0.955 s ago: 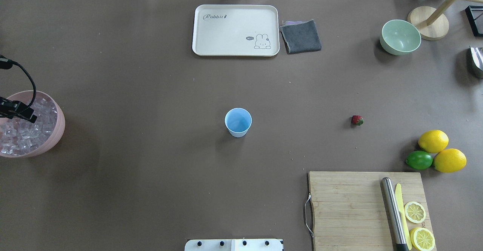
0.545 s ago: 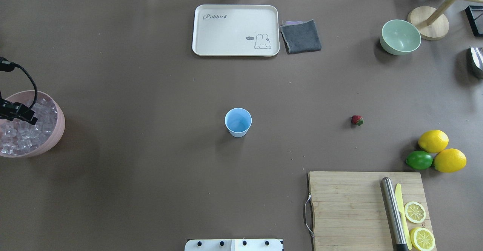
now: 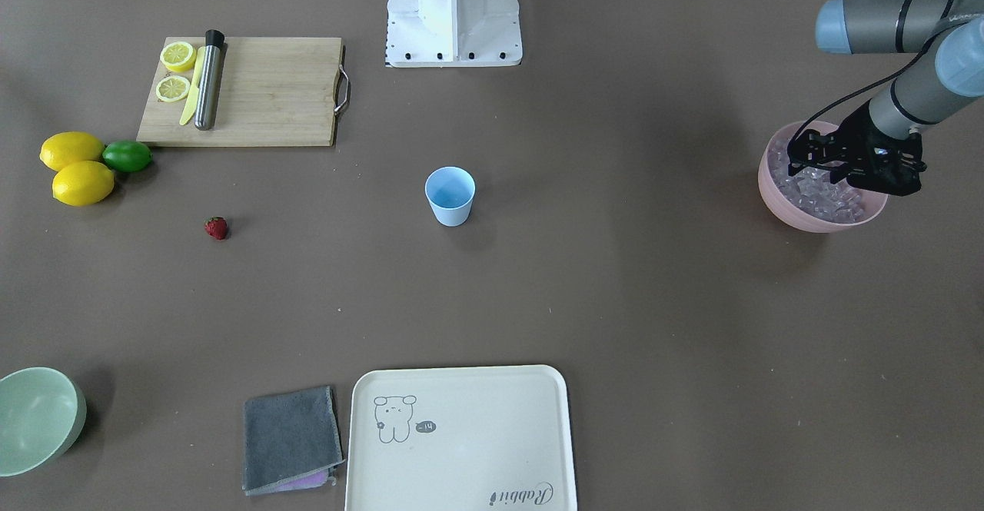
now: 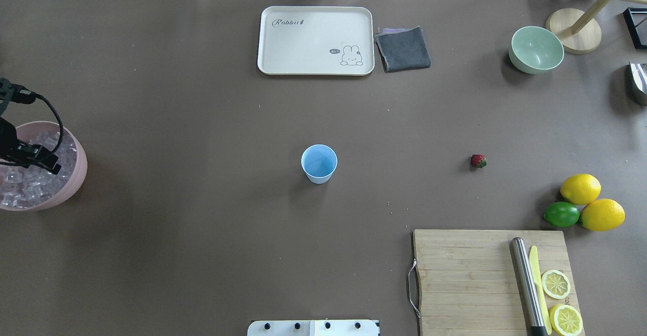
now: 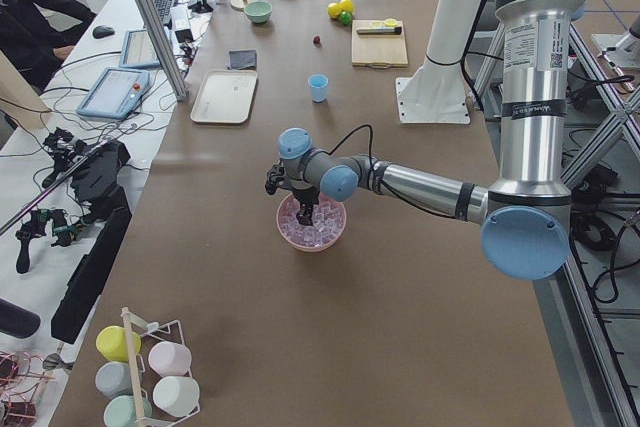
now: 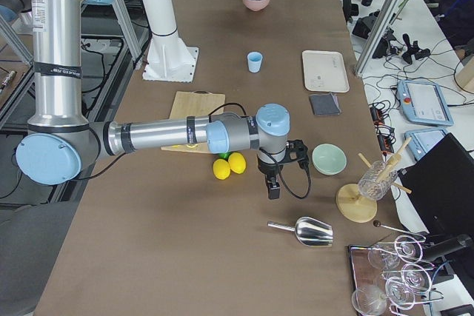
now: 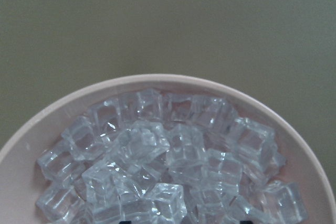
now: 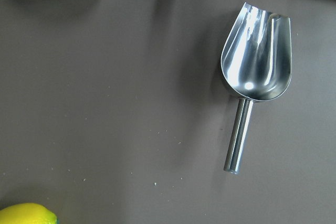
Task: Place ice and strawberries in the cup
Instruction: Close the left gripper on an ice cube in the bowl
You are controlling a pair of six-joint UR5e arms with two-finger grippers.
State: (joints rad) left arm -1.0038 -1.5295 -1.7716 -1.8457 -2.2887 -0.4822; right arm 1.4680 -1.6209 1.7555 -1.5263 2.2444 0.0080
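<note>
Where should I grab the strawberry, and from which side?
Take the strawberry by its red body, across the widest part, coming straight down from above. It lies on its side on the bare table with its green cap turned toward the lemons, so the rounded flanks are free and nothing stands close.

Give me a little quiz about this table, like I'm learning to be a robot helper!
1. True or false: the strawberry lies inside the blue cup.
2. The left hand hangs over which thing? A: the pale green bowl. B: the pink bowl of ice. C: the rabbit tray.
3. How many whole lemons sit beside the lime?
Key: 1 false; 2 B; 3 two.
</note>
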